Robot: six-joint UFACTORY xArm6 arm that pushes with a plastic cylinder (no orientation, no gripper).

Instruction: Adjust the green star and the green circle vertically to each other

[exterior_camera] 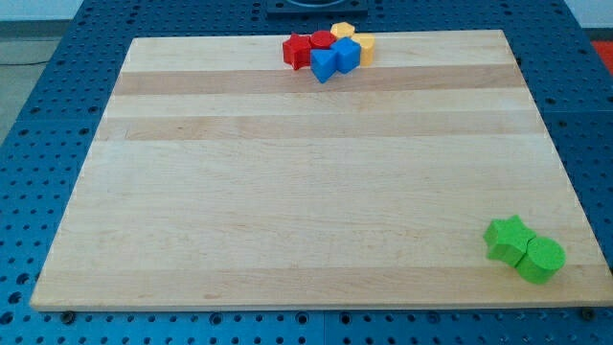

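Note:
The green star (507,239) lies near the board's bottom right corner. The green circle (541,259) touches it on its lower right side, close to the board's right edge. The two sit diagonally, star up-left, circle down-right. My tip does not show in this view, and no rod is visible over the board.
A tight cluster sits at the board's top edge, centre: a red star (296,50), a red block (321,40), a blue block (325,63), a blue block (346,54), a yellow block (343,31) and a yellow block (365,48). The wooden board (287,192) rests on a blue perforated table.

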